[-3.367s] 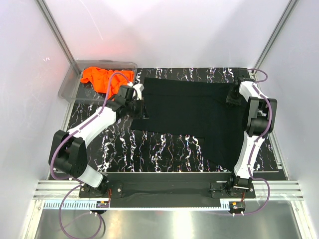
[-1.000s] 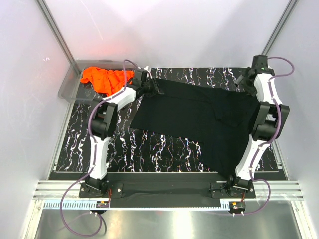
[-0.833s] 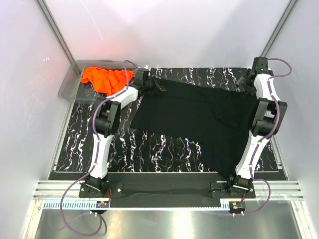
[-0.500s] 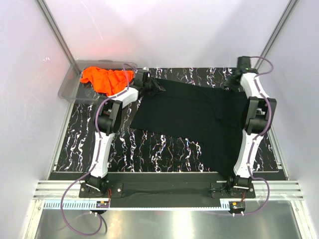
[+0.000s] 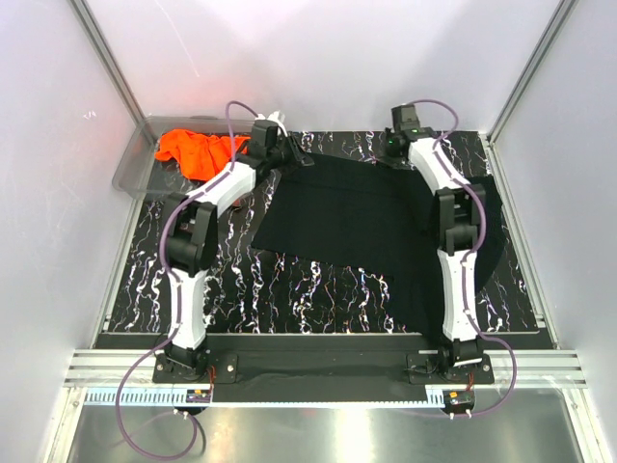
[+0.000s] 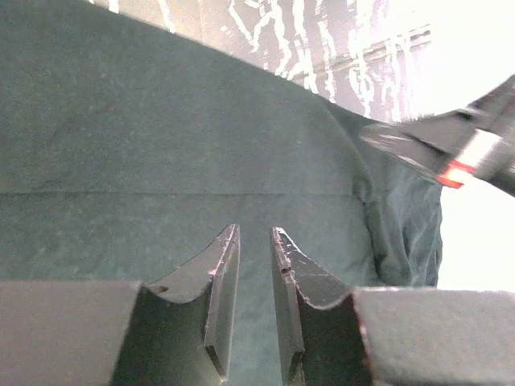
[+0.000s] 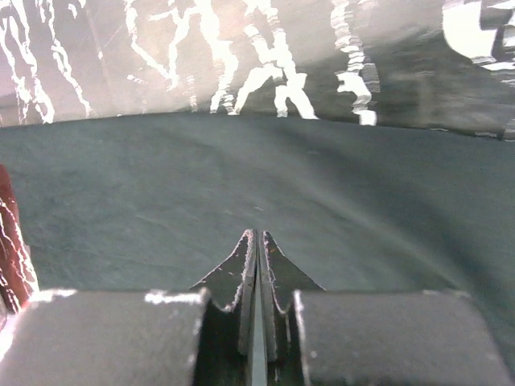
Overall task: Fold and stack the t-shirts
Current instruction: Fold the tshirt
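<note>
The black t-shirt (image 5: 366,217) lies spread on the tabletop (image 5: 289,289). The left jaws are narrowly apart, and the right jaws are clenched at its far edge, seemingly pinching cloth to pull it flat. The orange t-shirt (image 5: 193,152) sits in the bin (image 5: 130,172).

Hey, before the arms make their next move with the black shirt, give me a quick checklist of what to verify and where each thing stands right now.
1. Right gripper shut near the far edge of the black t-shirt: ok; jaws closed.
2. Fabric actually pinched in it: cannot tell.
3. Left gripper gripping the shirt: cannot tell; jaws narrowly apart over the fabric.
4. Shirt lying flat and square: not ok; wrinkled at one corner, outline skewed.
5. Orange t-shirt out of the way: ok; crumpled in the clear bin at the far left.
</note>
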Controlling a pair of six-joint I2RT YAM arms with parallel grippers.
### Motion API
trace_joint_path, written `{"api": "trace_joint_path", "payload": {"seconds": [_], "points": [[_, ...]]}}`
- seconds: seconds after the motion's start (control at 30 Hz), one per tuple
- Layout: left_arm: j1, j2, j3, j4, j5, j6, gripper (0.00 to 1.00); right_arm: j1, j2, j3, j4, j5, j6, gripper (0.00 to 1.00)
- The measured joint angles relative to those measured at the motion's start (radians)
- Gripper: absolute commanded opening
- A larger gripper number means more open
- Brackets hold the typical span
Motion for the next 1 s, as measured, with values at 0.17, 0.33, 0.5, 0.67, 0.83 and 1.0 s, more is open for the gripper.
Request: {"api": "trace_joint_path", "payload": {"seconds": [0.17,0.33,0.5,0.67,0.83,1.0], "points": [[0.0,-0.099,-0.038,-0.026,-0.027,0.051,0.28,0.053,0.118,0.116,-0.007,-0.013,0.04,0.08],[0.005,-0.139,-0.063,-0.038,-0.041,0.078,0.28,0.099,0.224,0.231,-0.027,-0.014,0.064,0.08],[0.011,-0.153,-0.09,-0.052,-0.048,0.091,0.28,0.145,0.288,0.293,-0.042,-0.018,0.074,0.08],[0.016,-0.155,-0.094,-0.069,-0.053,0.095,0.29,0.19,0.296,0.303,-0.044,-0.045,0.074,0.08],[0.02,-0.155,-0.094,-0.071,-0.068,0.093,0.3,0.249,0.296,0.299,-0.047,-0.093,0.059,0.09],[0.02,-0.155,-0.094,-0.071,-0.077,0.079,0.3,0.286,0.286,0.291,-0.062,-0.121,0.041,0.16]]}}
